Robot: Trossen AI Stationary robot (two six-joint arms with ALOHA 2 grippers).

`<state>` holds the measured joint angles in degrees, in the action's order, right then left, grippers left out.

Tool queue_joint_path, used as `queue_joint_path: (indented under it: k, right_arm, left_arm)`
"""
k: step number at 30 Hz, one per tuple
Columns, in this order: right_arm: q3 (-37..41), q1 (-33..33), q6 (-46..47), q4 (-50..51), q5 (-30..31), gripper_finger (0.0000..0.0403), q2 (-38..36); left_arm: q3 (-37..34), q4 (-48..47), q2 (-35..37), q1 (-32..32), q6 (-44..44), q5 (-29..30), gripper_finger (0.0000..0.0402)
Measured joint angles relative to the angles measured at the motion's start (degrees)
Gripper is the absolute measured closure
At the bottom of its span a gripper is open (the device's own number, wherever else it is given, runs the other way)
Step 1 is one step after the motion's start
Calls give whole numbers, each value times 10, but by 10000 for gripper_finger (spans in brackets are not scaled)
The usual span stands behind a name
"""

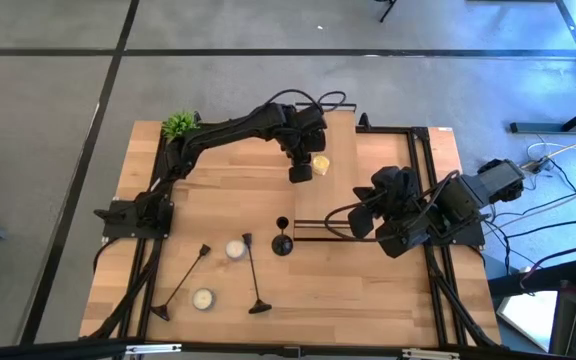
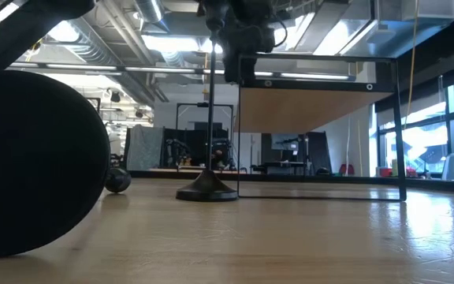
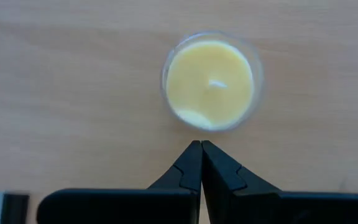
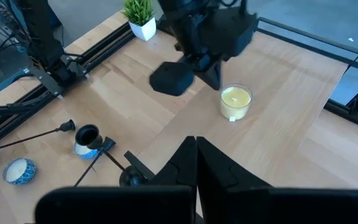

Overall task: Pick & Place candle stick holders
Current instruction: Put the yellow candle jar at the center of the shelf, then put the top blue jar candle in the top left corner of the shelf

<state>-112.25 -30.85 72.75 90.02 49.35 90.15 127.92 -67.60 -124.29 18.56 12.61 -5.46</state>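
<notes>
You're looking at two matte black arms, both built from chunky, boxy joint housings linked by slimmer dark segments. The left arm point(image 1: 238, 128) carries thin black cables looping over its wrist block. The right arm point(image 1: 423, 210) shows the same bulky housings, with black cable arcing out beside them. Up close, the left gripper point(image 3: 201, 149) has dark fingers point(image 3: 188, 171) tapering to points with small stepped notches; the right gripper point(image 4: 196, 144) has fingers point(image 4: 179, 163) that match.

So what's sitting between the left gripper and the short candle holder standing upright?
Only bare wooden table lies between the left gripper and the short holder, as the high view shows; the yellow candle sits off to the side.
</notes>
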Motion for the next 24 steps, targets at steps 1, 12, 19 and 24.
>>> queue_joint_path:
  k: [1,12,19,24]
  right_arm:
    - [0,0,-1,0,0,402,0]
    - [0,0,-8,0,6,402,0]
    - [0,0,-8,0,6,402,0]
    - [0,0,-8,0,6,402,0]
  left_arm:
    - [0,0,-2,0,-1,-5,400]
    - [0,26,-12,-1,-8,-32,400]
    - [0,47,-19,-6,-8,-32,400]
    - [0,51,-19,-5,-8,-28,400]
